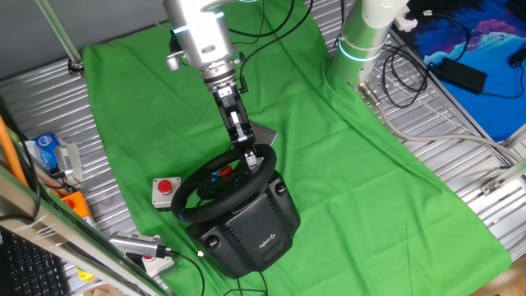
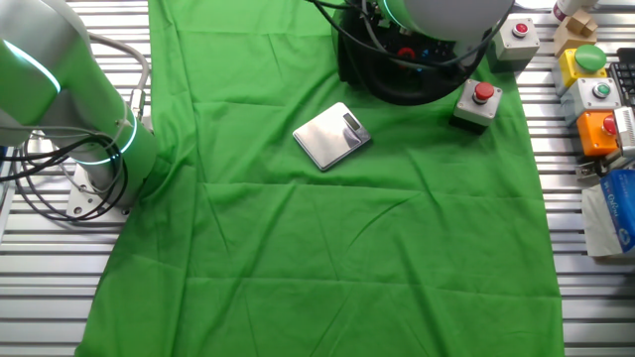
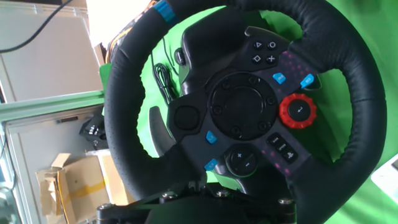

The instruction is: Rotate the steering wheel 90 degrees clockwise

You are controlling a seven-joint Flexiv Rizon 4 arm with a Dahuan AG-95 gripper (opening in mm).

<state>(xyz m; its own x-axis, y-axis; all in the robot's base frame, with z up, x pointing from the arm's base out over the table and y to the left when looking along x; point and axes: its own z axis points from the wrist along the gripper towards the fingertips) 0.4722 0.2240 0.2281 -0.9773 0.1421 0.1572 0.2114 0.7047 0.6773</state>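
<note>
The steering wheel [image 1: 191,200] is a black round rim on a bulky black base [image 1: 251,230], near the front of the green cloth. In the hand view the steering wheel [image 3: 123,124] fills the frame, with a red dial [image 3: 297,111] and blue buttons on its hub. My gripper [image 1: 253,156] comes down from above onto the far right part of the rim. Its dark fingers [image 3: 163,198] show at the bottom edge of the hand view, closed round the rim. In the other fixed view my arm hides most of the wheel [image 2: 392,89].
A small grey box with a red button [image 1: 167,191] sits just left of the wheel. A silver scale [image 2: 332,136] lies on the cloth behind it. More button boxes [image 2: 593,94] and cables line the table's edges. The robot's base [image 1: 366,33] stands at the back.
</note>
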